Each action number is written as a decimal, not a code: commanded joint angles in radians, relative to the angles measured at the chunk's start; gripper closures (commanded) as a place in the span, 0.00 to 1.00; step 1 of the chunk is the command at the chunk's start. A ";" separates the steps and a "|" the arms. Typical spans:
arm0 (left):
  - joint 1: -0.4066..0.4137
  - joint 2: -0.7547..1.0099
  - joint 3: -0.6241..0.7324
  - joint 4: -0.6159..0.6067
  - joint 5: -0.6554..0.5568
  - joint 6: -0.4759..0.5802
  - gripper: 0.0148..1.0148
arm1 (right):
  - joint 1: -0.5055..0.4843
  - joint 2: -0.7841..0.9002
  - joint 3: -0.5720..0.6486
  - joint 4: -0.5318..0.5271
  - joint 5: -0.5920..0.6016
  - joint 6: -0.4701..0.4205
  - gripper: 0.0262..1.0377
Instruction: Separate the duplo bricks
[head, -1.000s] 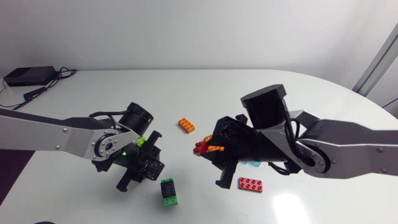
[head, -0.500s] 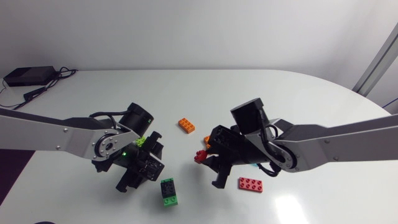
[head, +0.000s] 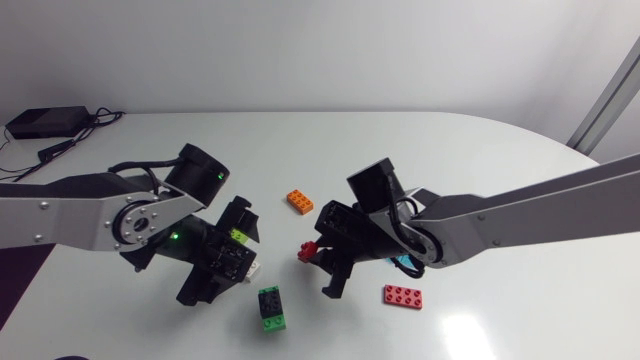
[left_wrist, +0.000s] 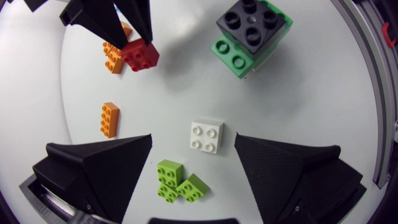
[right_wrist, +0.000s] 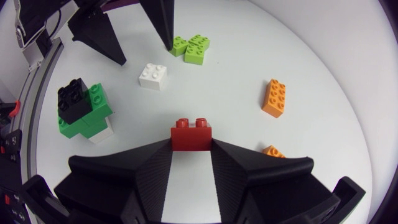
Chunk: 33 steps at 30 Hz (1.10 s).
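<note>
Near the middle of the tabletop (head: 450, 150), right tool (right_wrist: 191, 148): was closed on the red brick (right_wrist: 191, 134), one finger pressed to each side.
Red brick: sat at the very fingertips, studs up; could not tell whether lifted or resting on the surface.
Left tool (left_wrist: 194, 140): stood wide open, gripped nothing, pointed down over the white brick (left_wrist: 206, 136).
White brick: lay between the open fingers, touched neither.
Lime bricks (left_wrist: 180, 182): three, touching each other, lay just beside the white brick, deeper between the same fingers.
Black-on-green stack (left_wrist: 252, 34): stood ahead of the left tool, black brick seated on the green one.
Orange brick (left_wrist: 109, 118): lay just ahead of one left finger.
Second orange brick (left_wrist: 112, 53): lay right beside the held red brick.
Red flat brick (head: 402, 296): lay beside the right arm, apart from the other pieces.
</note>
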 joint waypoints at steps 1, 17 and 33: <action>0.006 -0.045 0.008 -0.047 0.028 -0.028 0.07 | 0.018 0.042 0.030 0.008 -0.001 0.020 0.80; -0.020 -0.131 0.001 -0.134 0.091 -0.068 0.07 | 0.015 0.076 0.011 -0.018 -0.004 0.011 0.57; -0.023 -0.145 0.001 -0.148 0.091 -0.074 0.07 | -0.012 0.001 -0.049 -0.051 -0.007 -0.012 0.40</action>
